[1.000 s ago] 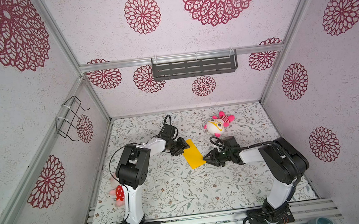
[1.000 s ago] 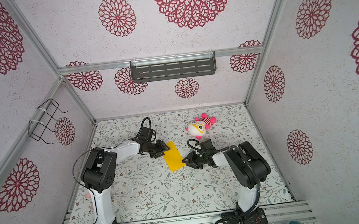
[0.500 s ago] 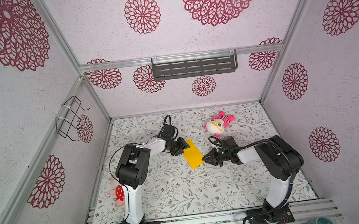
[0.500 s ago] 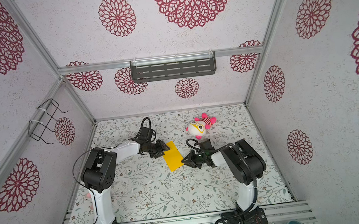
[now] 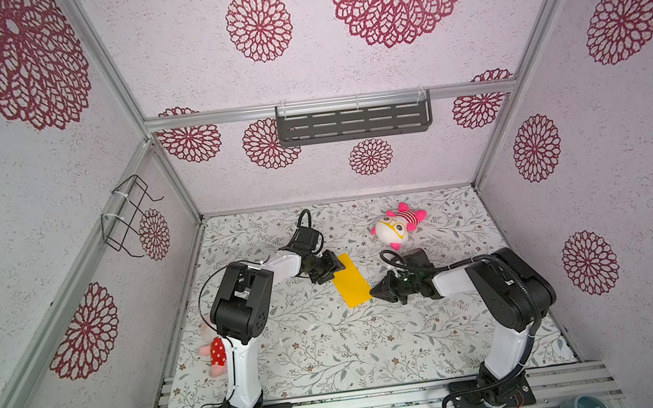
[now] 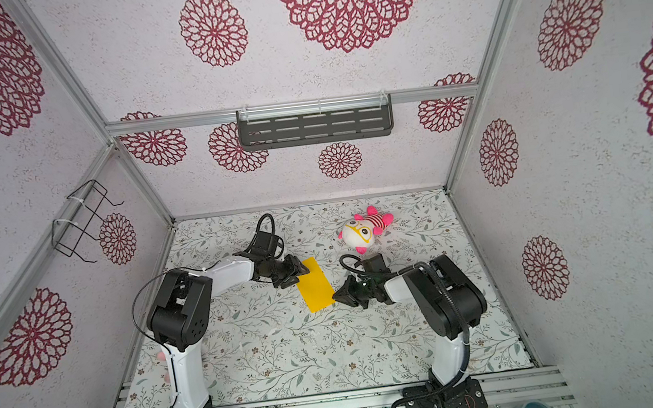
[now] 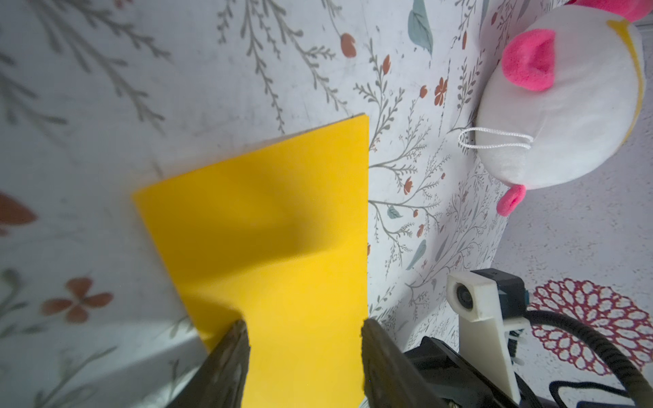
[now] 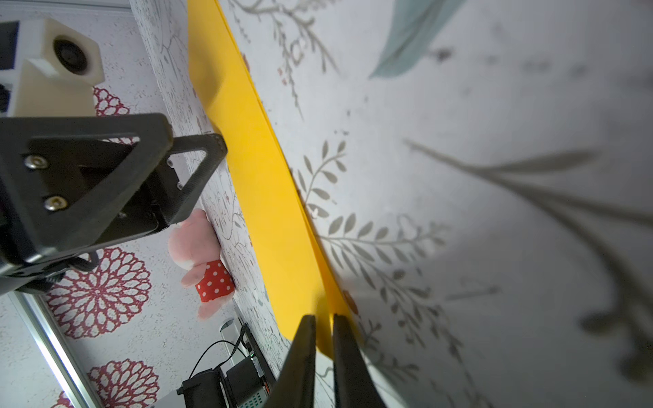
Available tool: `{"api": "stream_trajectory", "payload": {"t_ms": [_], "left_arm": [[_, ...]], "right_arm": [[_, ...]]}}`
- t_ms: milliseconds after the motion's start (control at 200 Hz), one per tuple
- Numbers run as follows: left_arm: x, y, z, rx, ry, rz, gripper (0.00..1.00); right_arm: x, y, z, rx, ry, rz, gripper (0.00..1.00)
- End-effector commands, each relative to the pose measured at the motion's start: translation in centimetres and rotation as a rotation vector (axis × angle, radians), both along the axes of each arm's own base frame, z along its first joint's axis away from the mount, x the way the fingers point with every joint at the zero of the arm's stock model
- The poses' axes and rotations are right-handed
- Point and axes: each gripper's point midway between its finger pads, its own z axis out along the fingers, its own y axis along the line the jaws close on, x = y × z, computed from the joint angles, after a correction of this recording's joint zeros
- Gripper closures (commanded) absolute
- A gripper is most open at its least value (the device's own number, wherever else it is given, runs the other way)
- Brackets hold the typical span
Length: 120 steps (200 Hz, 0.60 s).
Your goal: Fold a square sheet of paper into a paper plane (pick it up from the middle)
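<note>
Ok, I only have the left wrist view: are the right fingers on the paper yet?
Observer: Yes, the right fingers are closed to a slit on the edge of the paper, near a corner.
Operator: Single sheet there?
Observer: No, two layers seem to show along that edge in the right wrist view.
Operator: Anything else near my arm?
Observer: A pink doll in a red dotted dress lies at the left edge of the table.
</note>
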Motion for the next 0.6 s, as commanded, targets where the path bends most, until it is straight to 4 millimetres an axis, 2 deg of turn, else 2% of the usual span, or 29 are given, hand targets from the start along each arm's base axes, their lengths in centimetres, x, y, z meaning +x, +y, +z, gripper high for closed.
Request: {"api": "stream_trajectory", "payload": {"t_ms": [0, 415, 505, 595], "left_arm": [[-1.0, 1.0, -1.8, 0.046, 0.047, 0.003, 0.45], [-0.7, 0.6, -1.3, 0.027, 0.037, -0.007, 0.45], [-0.6, 0.4, -0.9, 0.014, 0.025, -0.014, 0.45], [-0.1, -0.1, 0.5, -0.016, -0.010, -0.022, 0.45]], "right_arm": [[1.2, 0.5, 2.3, 0.015, -0.075, 0.007, 0.87], [2.4, 1.0, 2.2, 0.022, -0.087, 0.008, 0.86], [2.6, 1.1, 2.2, 0.022, -0.089, 0.008, 0.92], [2.4, 1.0, 2.1, 0.018, -0.082, 0.008, 0.98]]}}
